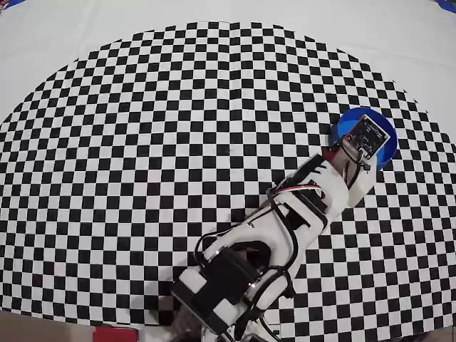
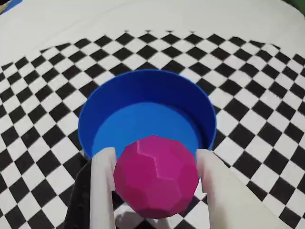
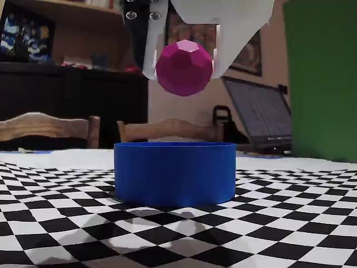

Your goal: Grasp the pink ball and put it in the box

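Overhead, the white arm (image 1: 285, 228) reaches from the bottom edge up and to the right across the checkered mat (image 1: 142, 142), its wrist ending over the box (image 1: 345, 122), which sits near the mat's right edge. Only part of the blue rim shows there; the wrist hardware covers the rest, and the pink ball cannot be made out clearly in that view. Wrist view: the claw (image 2: 157, 162) is closed on the pink ball (image 2: 156, 176), 1 white finger (image 2: 102, 186) pressed against its left side and the other against its right. The ball is faceted, matte magenta. Behind it lies the box (image 2: 143, 90), round, upright blue walls, lighter blue floor visible inside. Fixed view, low and level with the worktop: the ball (image 3: 184, 68) hangs in the air between the 2 fingers, clear above the box (image 3: 174, 173), not touching the rim. It sits roughly over the container's middle, slightly right of center in this view. The claw (image 3: 184, 67) comes down from the top edge of the frame. The box stands flat on the checkered mat, a soft shadow on the squares in front of it. Background in the fixed view: wooden chair backs (image 3: 50, 128), a dark cabinet (image 3: 67, 100), a laptop (image 3: 256, 120), a green panel (image 3: 323, 78) at right.
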